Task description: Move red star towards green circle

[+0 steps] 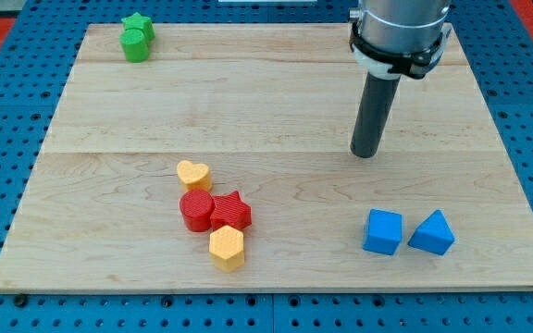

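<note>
Red is where you should look first: the red star (232,211) lies low and left of centre on the wooden worktop (248,102), touching a red circle (196,210) on its left, with a yellow heart (193,174) just above them and a yellow hexagon (227,247) just below. Your green circle (135,47) sits far off at the upper left, against a green star (140,26). My tip (365,154) rests right of centre, well apart from every block, above the blue cube (382,231) and blue triangle (432,232). There are no fingers here, only the rod.

A single raised camera looks obliquely down from the near edge, framing the whole wooden board (276,102).
</note>
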Controlling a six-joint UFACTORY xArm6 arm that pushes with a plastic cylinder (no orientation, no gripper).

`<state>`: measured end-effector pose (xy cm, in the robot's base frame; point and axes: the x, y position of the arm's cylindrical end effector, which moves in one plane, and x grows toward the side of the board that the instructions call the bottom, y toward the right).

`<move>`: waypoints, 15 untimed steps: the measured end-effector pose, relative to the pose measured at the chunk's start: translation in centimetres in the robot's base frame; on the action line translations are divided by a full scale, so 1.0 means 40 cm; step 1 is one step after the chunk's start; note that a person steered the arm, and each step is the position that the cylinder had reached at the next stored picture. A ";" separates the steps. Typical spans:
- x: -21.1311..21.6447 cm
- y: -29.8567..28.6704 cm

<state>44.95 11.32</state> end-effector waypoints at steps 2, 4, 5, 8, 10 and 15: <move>0.060 -0.055; 0.202 -0.201; 0.244 -0.335; 0.201 -0.667; 0.101 -0.790; 0.021 -0.558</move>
<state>45.77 -10.98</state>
